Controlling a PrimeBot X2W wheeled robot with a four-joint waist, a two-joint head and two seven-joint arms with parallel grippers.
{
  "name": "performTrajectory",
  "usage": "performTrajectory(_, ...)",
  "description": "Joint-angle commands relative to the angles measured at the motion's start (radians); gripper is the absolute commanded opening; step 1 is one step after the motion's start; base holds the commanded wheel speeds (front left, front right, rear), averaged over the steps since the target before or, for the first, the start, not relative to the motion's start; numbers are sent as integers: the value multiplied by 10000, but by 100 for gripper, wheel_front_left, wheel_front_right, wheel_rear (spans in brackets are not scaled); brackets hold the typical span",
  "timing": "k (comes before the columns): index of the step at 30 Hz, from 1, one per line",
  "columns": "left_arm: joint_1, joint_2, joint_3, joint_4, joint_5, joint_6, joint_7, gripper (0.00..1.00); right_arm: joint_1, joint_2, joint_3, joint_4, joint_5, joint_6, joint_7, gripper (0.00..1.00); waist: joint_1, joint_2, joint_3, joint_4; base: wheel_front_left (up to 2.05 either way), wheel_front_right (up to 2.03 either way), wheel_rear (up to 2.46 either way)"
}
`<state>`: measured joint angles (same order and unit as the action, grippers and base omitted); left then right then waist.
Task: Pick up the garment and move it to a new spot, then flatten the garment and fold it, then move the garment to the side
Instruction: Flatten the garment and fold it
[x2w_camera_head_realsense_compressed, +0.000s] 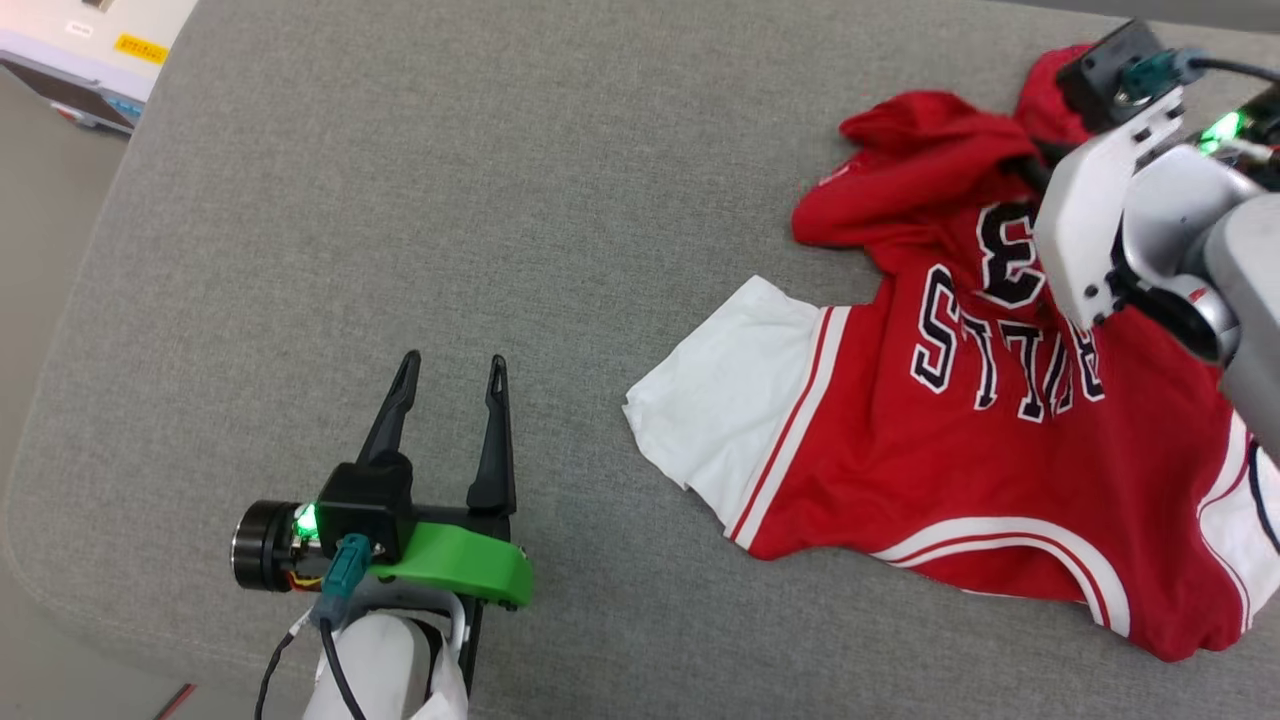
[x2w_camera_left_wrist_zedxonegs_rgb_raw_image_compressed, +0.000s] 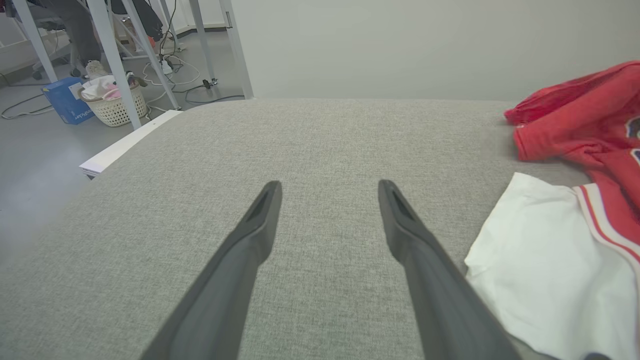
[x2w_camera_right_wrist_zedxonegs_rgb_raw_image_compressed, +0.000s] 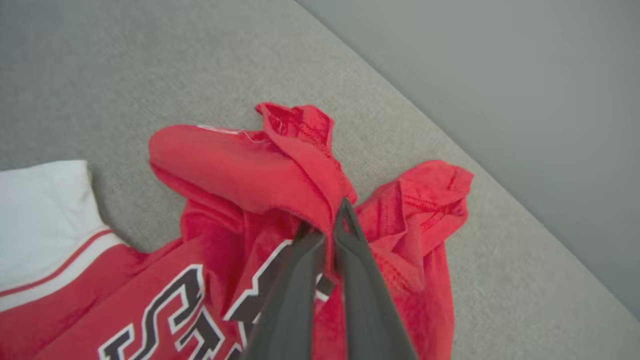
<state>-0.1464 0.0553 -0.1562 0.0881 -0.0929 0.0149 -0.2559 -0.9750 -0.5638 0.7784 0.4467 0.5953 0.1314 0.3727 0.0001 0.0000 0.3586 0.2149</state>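
Note:
The garment (x2w_camera_head_realsense_compressed: 930, 470), a red jersey with white sleeves and a black "BULLS 23" print facing up, lies rumpled on the right half of the grey table (x2w_camera_head_realsense_compressed: 500, 200). Its far hem is bunched and lifted. My right gripper (x2w_camera_right_wrist_zedxonegs_rgb_raw_image_compressed: 325, 225) is shut on a fold of that red hem, cloth pinched between the two dark fingers; in the head view its fingers show partly, left of the pale wrist housing. My left gripper (x2w_camera_head_realsense_compressed: 452, 368) stands open over bare table, well left of the white sleeve (x2w_camera_head_realsense_compressed: 725, 390). That sleeve (x2w_camera_left_wrist_zedxonegs_rgb_raw_image_compressed: 550, 265) lies just right of the left fingers (x2w_camera_left_wrist_zedxonegs_rgb_raw_image_compressed: 260, 220).
The grey padded table (x2w_camera_left_wrist_zedxonegs_rgb_raw_image_compressed: 310, 135) ends at a rounded left edge and a far edge near a pale wall. Beyond the left edge stand white table legs (x2w_camera_left_wrist_zedxonegs_rgb_raw_image_compressed: 115, 60), a wicker basket (x2w_camera_left_wrist_zedxonegs_rgb_raw_image_compressed: 112, 102), a blue box (x2w_camera_left_wrist_zedxonegs_rgb_raw_image_compressed: 67, 102) and floor cables.

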Motion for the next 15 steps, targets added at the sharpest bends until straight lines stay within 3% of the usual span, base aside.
performTrajectory(1,-237,-47,-48,-25,-81,88,-59,100,-48,151,330,499,300,-7,46,0,-1,0,383,258,0,0,0)
performTrajectory(8,-431,-49,-195,24,-235,208,-59,100,432,688,1887,2518,1839,-7,878,0,-1,0,500,330,0,0,0)
performTrajectory(13,-440,-50,-94,135,-167,205,-59,100,205,657,2320,2748,2389,-7,-36,0,-1,0,275,225,0,0,0)
performTrajectory(14,-437,-50,-49,152,-134,188,-59,100,122,614,2346,2711,2408,-7,-379,14,-1,0,196,193,0,0,0)
performTrajectory(15,-428,-49,10,175,-97,159,-59,100,23,537,2385,2651,2358,-7,-883,51,-1,0,65,151,0,0,0)
